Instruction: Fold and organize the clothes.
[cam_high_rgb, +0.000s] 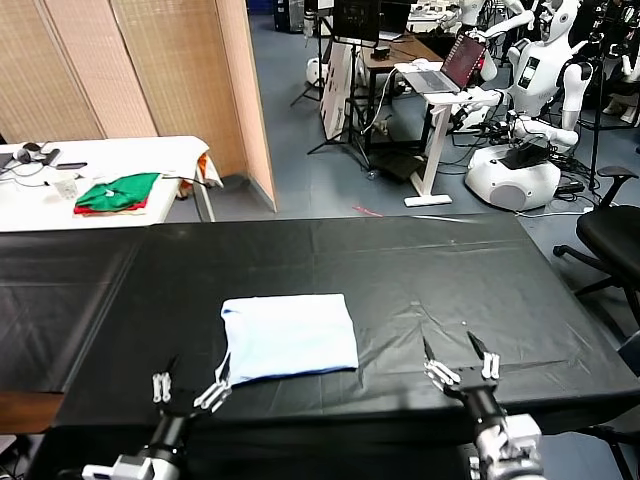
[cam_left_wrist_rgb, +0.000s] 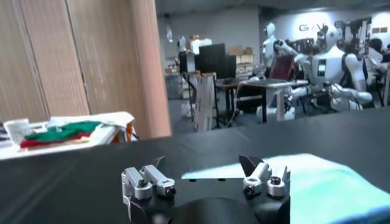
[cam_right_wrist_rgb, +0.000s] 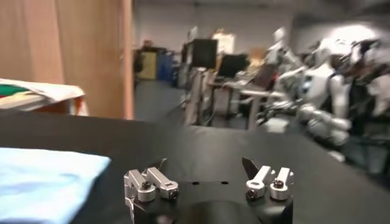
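You see the pale sky-blue T-shirt of thin soft fabric (cam_high_rgb: 290, 337) lying as a compact folded rectangle on the black-covered table (cam_high_rgb: 480, 280), a little to the left of the middle and near the front edge; its edges look mostly straight, only the front left corner hangs a bit loose. The left end effector (cam_high_rgb: 190, 388) hovers just beside that loose corner, with its jaws spread wide and nothing between them; in the left wrist view the blue fabric lies just past the fingertips (cam_left_wrist_rgb: 251, 165), not gripped. The right end effector (cam_high_rgb: 461, 367) is well apart from the shirt, to the right, also wide open and empty; its own wrist view shows the shirt off to one side and bare black cover in front of it.

In my judgement the folding step is finished or almost finished, and both arms are free of the cloth; what is left is the organizing. The next move calls for you to tidy the loose corner, or to take the folded packet by its edge without opening the fold.
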